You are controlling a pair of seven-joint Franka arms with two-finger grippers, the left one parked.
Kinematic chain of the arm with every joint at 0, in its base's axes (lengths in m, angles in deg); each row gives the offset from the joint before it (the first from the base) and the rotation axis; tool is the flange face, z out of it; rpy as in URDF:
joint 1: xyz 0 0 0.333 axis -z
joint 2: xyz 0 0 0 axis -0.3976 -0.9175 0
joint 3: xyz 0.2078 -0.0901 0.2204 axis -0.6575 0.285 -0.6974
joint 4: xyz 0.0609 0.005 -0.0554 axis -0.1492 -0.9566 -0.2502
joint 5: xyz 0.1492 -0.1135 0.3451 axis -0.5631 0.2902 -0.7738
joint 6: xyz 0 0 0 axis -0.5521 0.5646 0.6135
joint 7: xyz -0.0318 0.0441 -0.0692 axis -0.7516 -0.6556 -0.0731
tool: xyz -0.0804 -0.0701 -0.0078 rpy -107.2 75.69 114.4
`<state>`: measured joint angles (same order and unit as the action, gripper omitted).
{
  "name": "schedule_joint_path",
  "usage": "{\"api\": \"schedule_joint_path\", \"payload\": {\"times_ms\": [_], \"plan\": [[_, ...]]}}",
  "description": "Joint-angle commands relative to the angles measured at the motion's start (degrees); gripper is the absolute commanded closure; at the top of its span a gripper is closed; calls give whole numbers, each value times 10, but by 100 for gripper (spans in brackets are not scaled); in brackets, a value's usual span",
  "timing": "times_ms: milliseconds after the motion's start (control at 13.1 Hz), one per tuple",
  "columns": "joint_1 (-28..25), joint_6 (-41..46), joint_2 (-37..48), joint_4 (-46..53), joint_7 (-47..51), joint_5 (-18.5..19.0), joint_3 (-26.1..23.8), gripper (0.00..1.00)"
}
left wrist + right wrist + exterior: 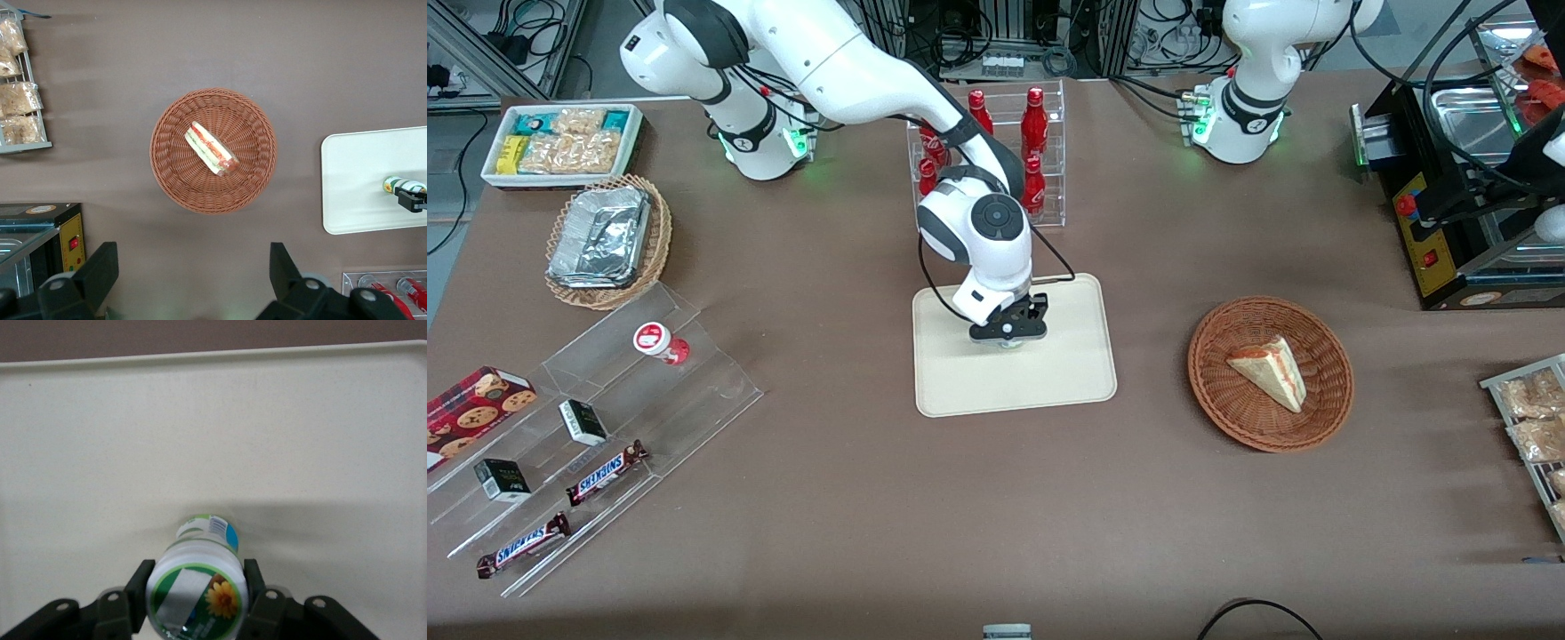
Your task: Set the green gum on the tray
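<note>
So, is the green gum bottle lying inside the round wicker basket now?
No, the green gum is held in the hand above the tray; the wicker basket holds only a sandwich.

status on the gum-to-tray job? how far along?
Done: the gum is picked up and carried over the tray. In hand: the tool is shut on the gum over the tray's middle; whether the bottle's base touches the tray cannot be told. Left: set it down if needed, open the tool, pull away.
</note>
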<state>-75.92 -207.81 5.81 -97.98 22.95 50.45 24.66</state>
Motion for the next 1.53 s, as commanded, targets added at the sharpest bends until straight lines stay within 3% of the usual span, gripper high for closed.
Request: {"api": "schedule_joint_path", "payload": {"times_ms": [0, 76, 535, 764, 1069, 1299, 1451], "plan": [[-5, -5, -18, 16, 1, -15, 3, 19], [-4, -5, -19, 16, 0, -15, 4, 0], [5, 18, 22, 16, -7, -43, 4, 0], [37, 69, 67, 16, -18, -53, 4, 0], [86, 161, 145, 7, -106, -74, 5, 0], [115, 254, 201, 7, -148, -65, 11, 0], [130, 318, 243, 7, -168, -37, 25, 0]]}}
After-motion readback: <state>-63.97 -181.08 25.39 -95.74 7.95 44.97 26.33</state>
